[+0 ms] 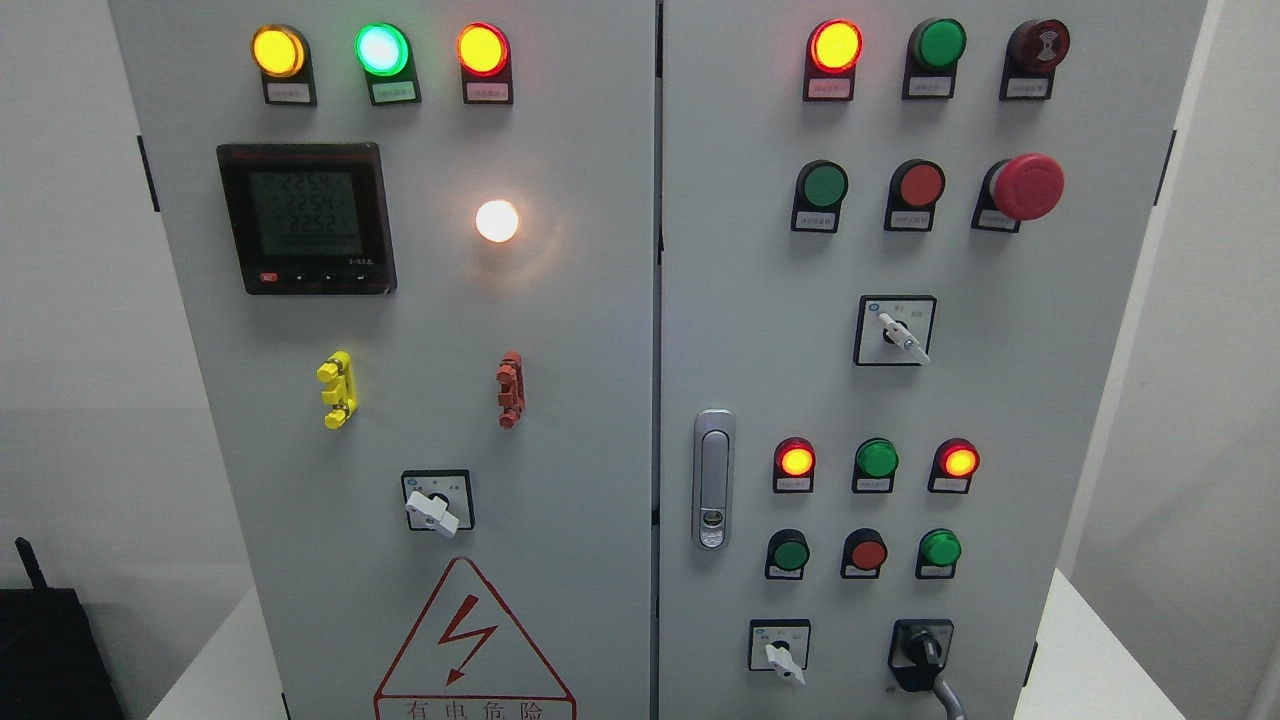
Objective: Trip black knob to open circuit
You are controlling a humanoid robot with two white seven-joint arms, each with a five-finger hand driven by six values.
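The black knob [924, 650] sits at the bottom right of the grey cabinet's right door [1000, 400], on a black plate. Its handle stands roughly upright, tilted a little. A grey cable leaves below it toward the lower right. Neither of my hands shows in the head view.
White selector switches sit on the right door [900, 335], at its bottom [782, 655], and on the left door [432, 510]. A red mushroom button [1025, 186] juts out at upper right. A door latch [713, 478] is near the seam. Several lamps are lit. A black box [45, 650] stands at lower left.
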